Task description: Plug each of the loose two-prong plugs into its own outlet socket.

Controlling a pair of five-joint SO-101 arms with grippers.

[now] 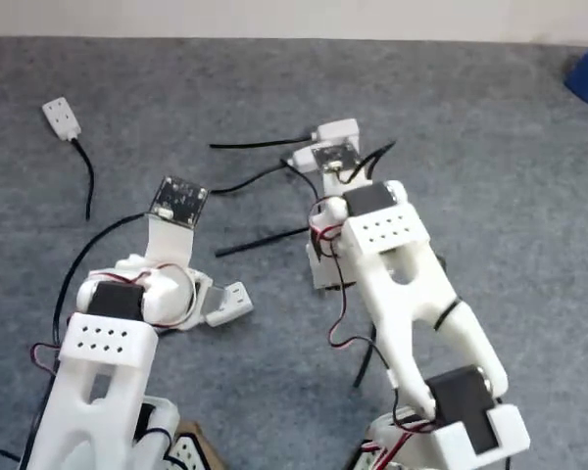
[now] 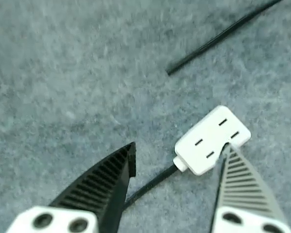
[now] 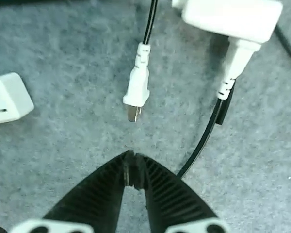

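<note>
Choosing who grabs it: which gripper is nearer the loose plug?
Right. The right gripper, shut, sits just short of the plug, whose prongs point toward it. The left gripper is farther off, open beside a socket.

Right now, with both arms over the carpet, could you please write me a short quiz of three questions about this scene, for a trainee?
1. True or false: the left gripper is open.
2. The loose plug ahead of the right gripper is: A) lying unplugged on the carpet; B) held between two fingers; C) pushed into an outlet.
3. Fill in: the socket block near the left gripper is ___ in colour.
Key: 1 true; 2 A; 3 white.
</note>
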